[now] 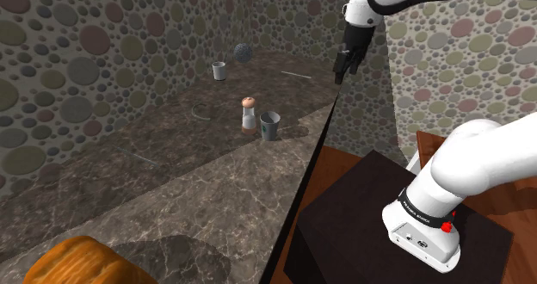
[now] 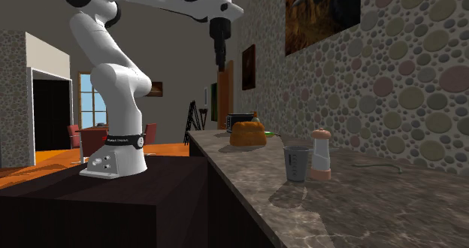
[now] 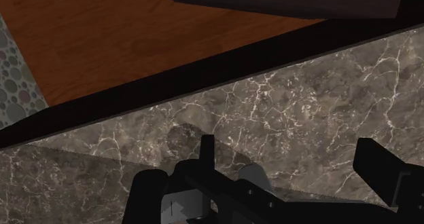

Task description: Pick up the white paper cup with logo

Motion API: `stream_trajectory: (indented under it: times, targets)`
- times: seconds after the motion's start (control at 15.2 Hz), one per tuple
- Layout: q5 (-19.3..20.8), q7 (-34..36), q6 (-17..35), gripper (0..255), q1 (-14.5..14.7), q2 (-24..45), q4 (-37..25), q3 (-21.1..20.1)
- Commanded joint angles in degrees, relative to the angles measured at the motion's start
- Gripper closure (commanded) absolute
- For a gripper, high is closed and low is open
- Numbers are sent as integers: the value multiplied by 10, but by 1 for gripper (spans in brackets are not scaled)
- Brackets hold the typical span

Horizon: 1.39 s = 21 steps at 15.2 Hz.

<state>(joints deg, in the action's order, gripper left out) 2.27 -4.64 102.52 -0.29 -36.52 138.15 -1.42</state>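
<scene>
Nothing is grasped yet: we see the gripper [image 1: 342, 71] spread and empty, high over the veined marble surface's [image 1: 172, 196] near edge. Farther out stand a grey beaker [image 1: 270, 126] and a shaker [image 1: 249, 114]. Farthest, by the pebbled wall [image 1: 86, 50], sits the small tapered white cup [image 1: 219, 70]. Approach and grasp are left.

The shoulder view is dim: the worktop [image 1: 172, 179] is dark with only faint, soft-edged shadows, while the white arm [image 1: 482, 166] catches the brightest light. In the second exterior view daylight shows at a far window [image 2: 92, 96], and the worktop's near end lies in shade. The wrist view is evenly lit, with a soft band of shade crossing the worktop and the hand [image 3: 289, 155] a flat black.
</scene>
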Motion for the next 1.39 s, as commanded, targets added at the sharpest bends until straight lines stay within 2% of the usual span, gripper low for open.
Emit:
stream_trajectory:
  times: [0.0,0.66,1.32]
  targets:
    - [0,11,35,0,2,35,0,-9]
    - [24,77,185,0,6,238,-45,-53]
    - [92,158,271,0,18,464,-169,-72]
